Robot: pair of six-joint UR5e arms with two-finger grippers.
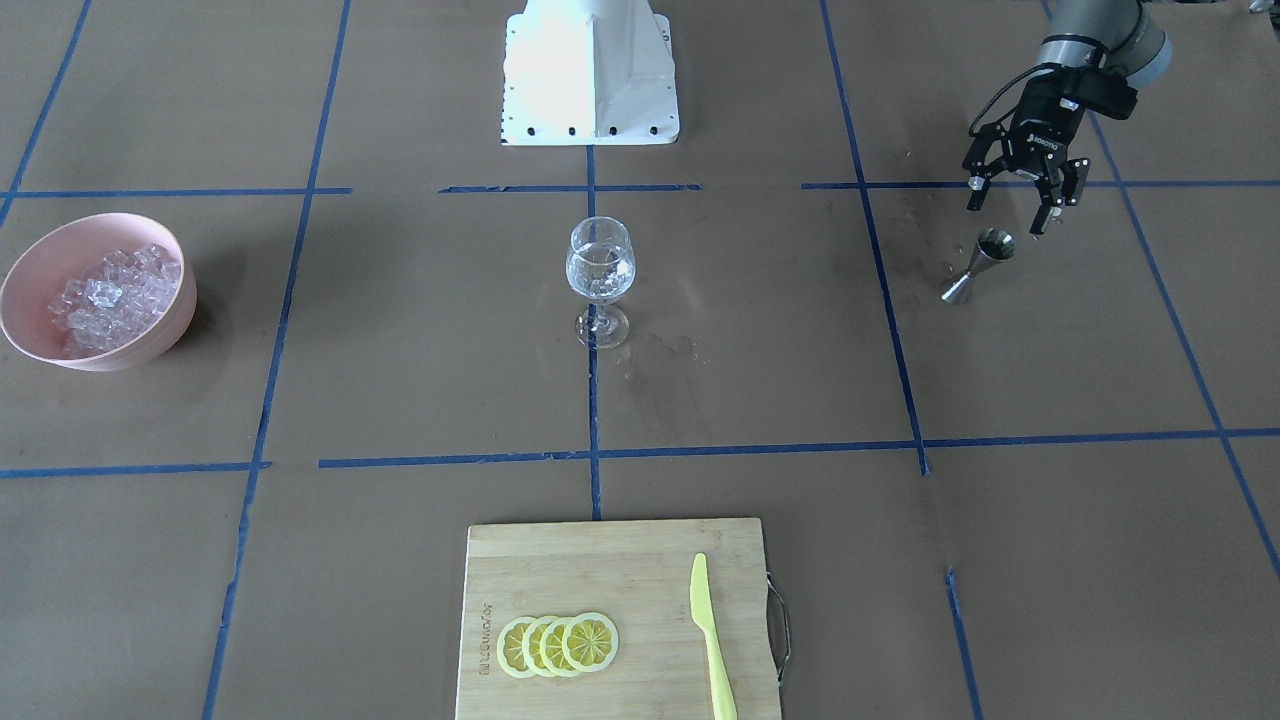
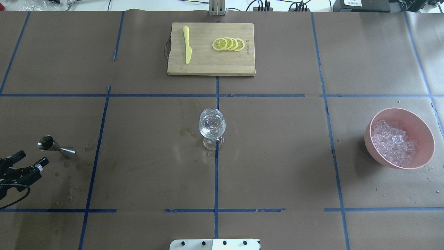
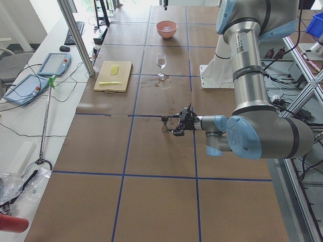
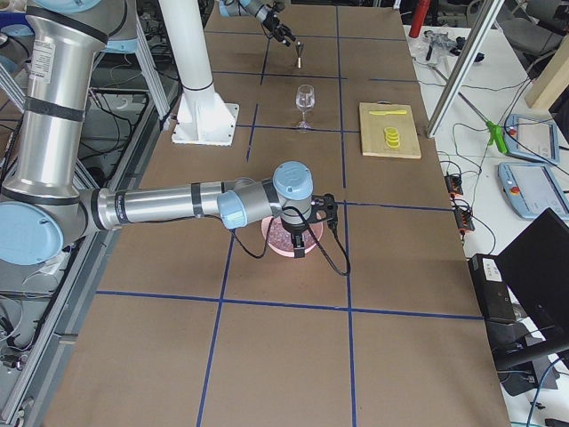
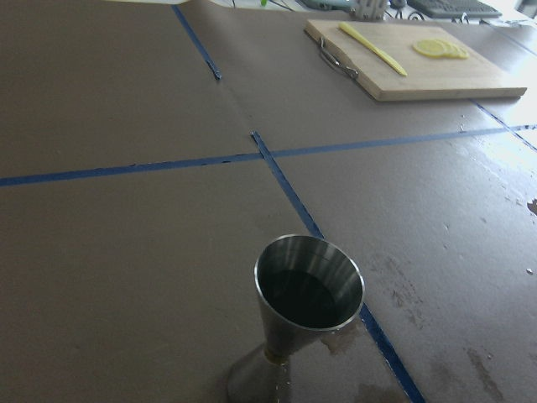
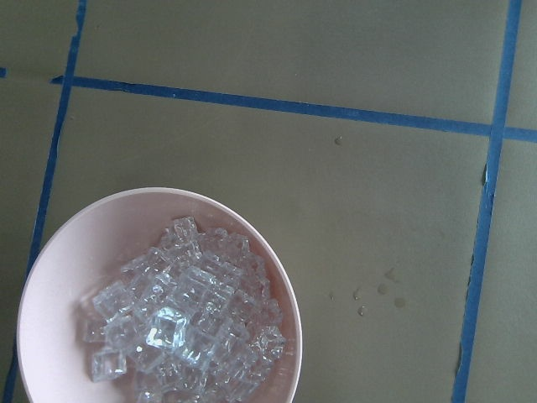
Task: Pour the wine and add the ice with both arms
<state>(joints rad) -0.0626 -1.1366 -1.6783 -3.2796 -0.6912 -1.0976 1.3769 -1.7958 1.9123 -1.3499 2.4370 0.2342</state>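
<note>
A wine glass [image 1: 600, 268] [image 2: 212, 125] stands at the table's middle with a little clear wine in its bowl. A steel jigger [image 1: 980, 265] [image 2: 55, 146] [image 5: 306, 311] stands upright on the table. My left gripper [image 1: 1005, 215] [image 2: 34, 157] is open and empty, just beside and above the jigger, apart from it. Ice cubes [image 1: 110, 295] [image 2: 393, 143] [image 6: 185, 323] fill a pink bowl [image 1: 170, 330] [image 2: 373, 152] [image 6: 277, 277]. My right gripper [image 4: 300, 242] hangs over that bowl. It is open.
A wooden cutting board [image 1: 600, 560] [image 2: 208, 66] holds lemon slices [image 1: 558, 645] [image 2: 229, 44] and a yellow knife [image 1: 712, 635] [image 2: 187, 44]. Wet spots [image 1: 655, 350] lie near the glass, and more [image 2: 69, 184] lie near the jigger. The white pedestal base [image 1: 590, 70] stands at the robot's side.
</note>
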